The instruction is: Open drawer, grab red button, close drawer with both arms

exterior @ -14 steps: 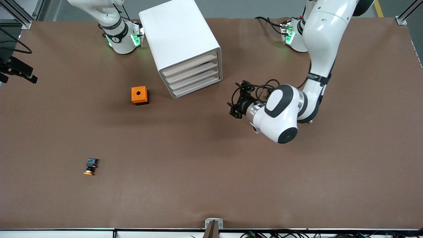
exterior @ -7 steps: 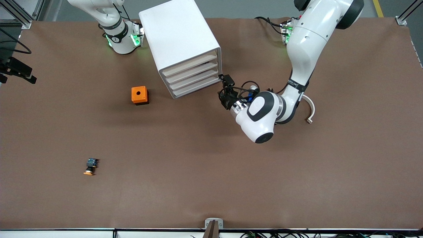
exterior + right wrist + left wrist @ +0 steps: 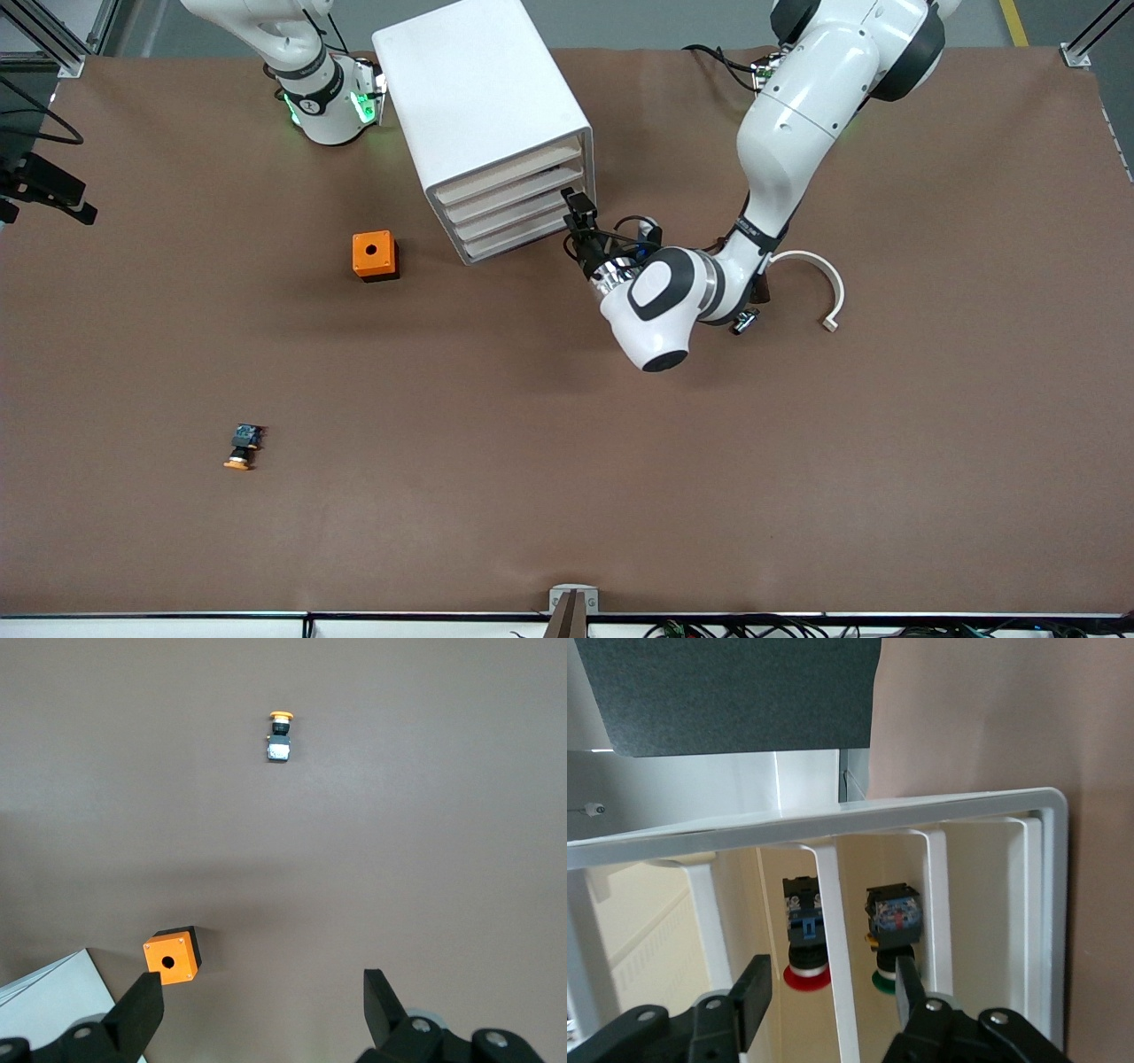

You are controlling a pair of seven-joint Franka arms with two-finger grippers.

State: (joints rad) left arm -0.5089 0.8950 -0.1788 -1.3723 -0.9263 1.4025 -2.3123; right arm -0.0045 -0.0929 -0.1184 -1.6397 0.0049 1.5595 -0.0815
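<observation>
The white cabinet (image 3: 483, 106) stands near the robots' bases, and its four cream drawer fronts (image 3: 518, 208) are all shut. My left gripper (image 3: 576, 217) is open at the drawer fronts' end toward the left arm. In the left wrist view my left gripper (image 3: 831, 992) straddles a slim white drawer edge (image 3: 833, 921) without touching it. Through the gaps that view shows the red-capped button (image 3: 804, 943) inside the cabinet, beside a green-capped button (image 3: 893, 930). My right gripper (image 3: 261, 1010) is open and empty, high over the table; it is at the left edge of the front view.
An orange box (image 3: 375, 255) with a round hole sits beside the cabinet toward the right arm's end, also in the right wrist view (image 3: 173, 958). An orange-capped button (image 3: 242, 447) lies nearer the front camera. A white curved piece (image 3: 828, 288) lies by the left arm's elbow.
My left arm has swung toward the cabinet, carrying its open gripper from over the bare table to the drawer fronts. The right arm has not moved.
</observation>
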